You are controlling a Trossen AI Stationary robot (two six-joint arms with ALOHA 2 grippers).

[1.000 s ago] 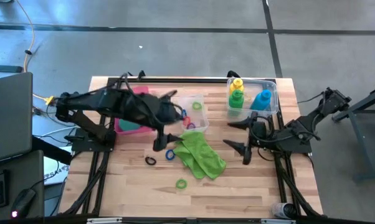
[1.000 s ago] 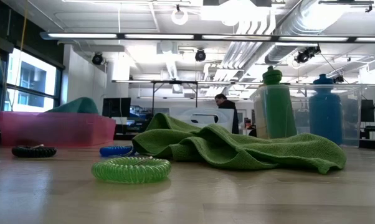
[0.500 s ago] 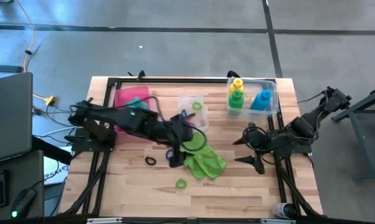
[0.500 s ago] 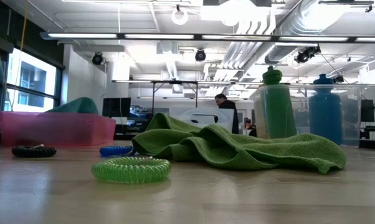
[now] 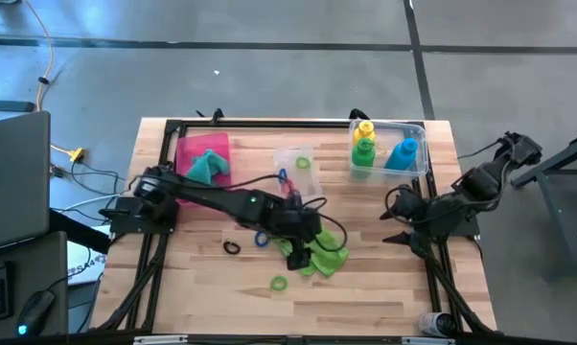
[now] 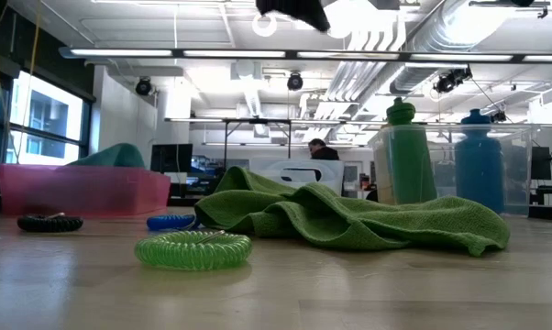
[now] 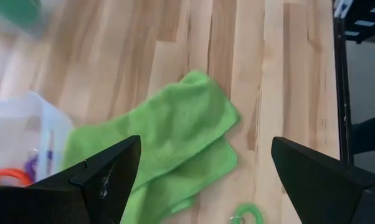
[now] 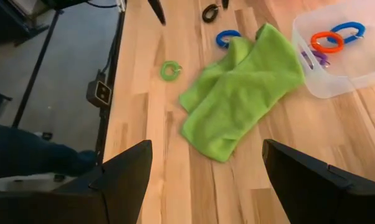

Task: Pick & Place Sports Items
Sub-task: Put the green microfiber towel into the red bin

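Left gripper [image 7: 200,180] wide open above lime towel [image 7: 159,140]

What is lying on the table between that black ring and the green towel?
A blue ring lies between the black ring and the lime green towel, right by the towel's edge. The high view and low view both show it.

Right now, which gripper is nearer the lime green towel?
Left. The left gripper hangs open right over the lime green towel, above its near-left part. The right gripper, also open, sits well off to the towel's right, near the table's right edge.
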